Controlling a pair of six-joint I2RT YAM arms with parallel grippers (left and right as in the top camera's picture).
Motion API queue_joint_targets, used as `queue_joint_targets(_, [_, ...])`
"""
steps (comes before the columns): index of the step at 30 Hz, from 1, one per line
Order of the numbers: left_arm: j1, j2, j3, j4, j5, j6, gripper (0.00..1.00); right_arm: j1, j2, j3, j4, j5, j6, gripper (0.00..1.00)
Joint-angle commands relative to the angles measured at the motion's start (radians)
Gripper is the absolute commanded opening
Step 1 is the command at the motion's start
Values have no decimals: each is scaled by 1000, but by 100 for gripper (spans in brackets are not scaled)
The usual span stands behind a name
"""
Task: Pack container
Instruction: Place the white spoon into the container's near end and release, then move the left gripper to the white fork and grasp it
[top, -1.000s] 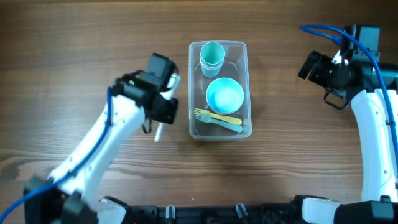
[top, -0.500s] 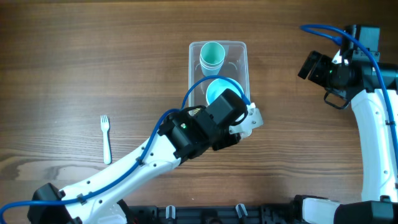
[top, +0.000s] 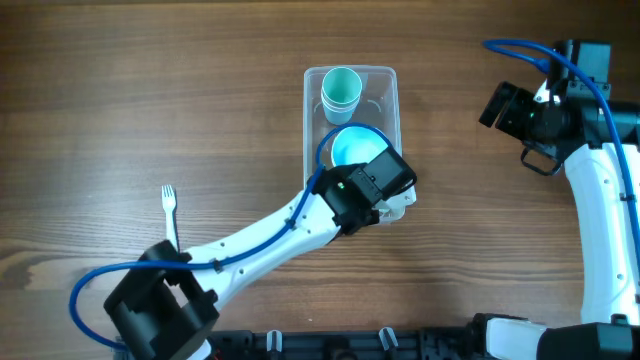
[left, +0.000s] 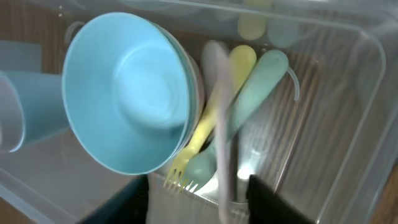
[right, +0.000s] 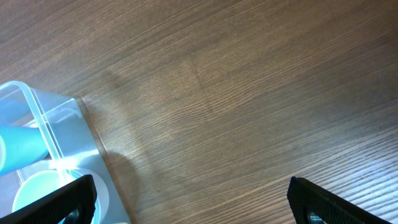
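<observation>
The clear container (top: 312, 80) stands mid-table holding stacked teal cups (top: 341, 88) and a light blue bowl (top: 345, 145). My left arm (top: 365, 185) covers the container's near end. In the left wrist view the left gripper (left: 198, 199) hangs open over the container (left: 367, 93), above the bowl (left: 130, 93), a yellow fork (left: 214, 106) and a green fork (left: 255, 87). A pale, blurred utensil (left: 225, 137) stands loose between the jaws, touching neither. My right gripper (right: 189, 199) is wide open and empty over bare wood, right of the container (right: 37, 118).
A white fork (top: 170, 205) lies on the wooden table well left of the container. My right arm (top: 600, 190) stands along the right edge, its gripper (top: 497, 105) high and away from the container.
My left arm swung from left of the container to over its near end. Its jaws opened and the pale utensil came free. The right arm has not moved.
</observation>
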Motion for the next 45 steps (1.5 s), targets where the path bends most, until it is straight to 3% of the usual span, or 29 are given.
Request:
queue_joint_targets(1, [3,-159,14,0,-6,-128,100,-3,10,-6,0,-9,0,100])
queue_joint_targets(4, [2,-311,14,-59,-6,-283,100,-3,10,-6,0,-9,0,100])
queue_joint_targets(6, [38,-444,14,-172,-137,-537,100,-3,10,-6,0,-9,0,100])
queue_joint_targets(9, [280,-551,14,-406,-156,-927,100,-3,10,-6,0,-9,0,100])
queue_joint_targets(11, [480,-547,6,-515,-150,-1068,100,-3,10,-6,0,-9,0,100])
queue_joint_targets(13, [722,-501,-30,-528,-15,-1030,100,-3,10,-6,0,-9,0,100])
queue_joint_targets(14, [815,-468,-50,-509,80,-952,100,-3,10,-6,0,-9,0,100])
queue_joint_targets(19, [1053,-231,-74,-470,266,-795,99,-3,10,-6,0,-9,0,100])
queue_joint_targets(25, [1117,23,-74,-401,250,-743,89,-3,10,-6,0,-9,0,100])
queue_joint_targets(33, [1123,76,-138,-444,258,-698,72,-3,10,-6,0,-9,0,100])
queue_joint_targets(38, [1123,76,-337,-202,325,-725,67,-3,10,-6,0,-9,0,100])
queue_joint_targets(43, [1123,76,-362,-96,317,-724,61,-3,10,-6,0,-9,0,100])
queue_joint_targets(44, [1123,76,-362,-93,317,-724,52,-3,10,-6,0,-9,0,100])
queue_joint_targets(45, [1123,76,-362,-97,317,-724,34,-3,10,-6,0,-9,0,100])
